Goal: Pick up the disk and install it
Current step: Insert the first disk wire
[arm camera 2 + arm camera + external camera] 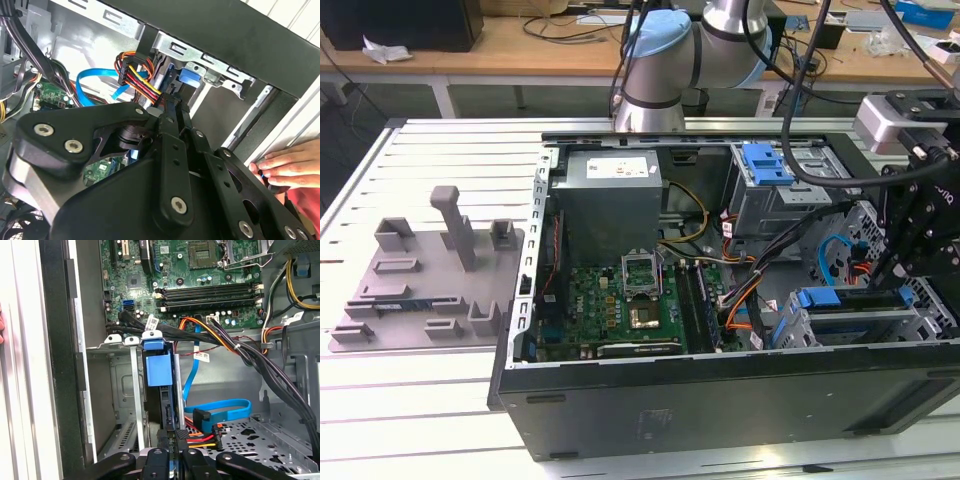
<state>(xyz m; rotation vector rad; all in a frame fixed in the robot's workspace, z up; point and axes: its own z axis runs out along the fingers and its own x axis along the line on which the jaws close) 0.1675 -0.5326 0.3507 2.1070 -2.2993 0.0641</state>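
Observation:
The disk point(835, 298), dark with a blue plastic carrier frame, stands on edge in a slot of the lower grey drive cage point(860, 325), near the front corner of the open computer case at the exterior view's right. My black gripper point(892, 285) is at the disk's outer end. In the first wrist view the fingers point(163, 438) sit tight against both sides of the disk point(159, 371), so the gripper point(170, 437) is shut on it. In the second wrist view the gripper point(172, 102) points at the blue frame point(187, 76) inside the cage.
A blue bracket point(766, 163) lies atop the upper grey cage. Bundled power cables point(220, 340) and a blue flat cable point(220, 410) run close beside the slot. A person's hand point(287, 167) is over the table beside the case. A grey fixture plate point(430, 280) lies on the table at the exterior view's left.

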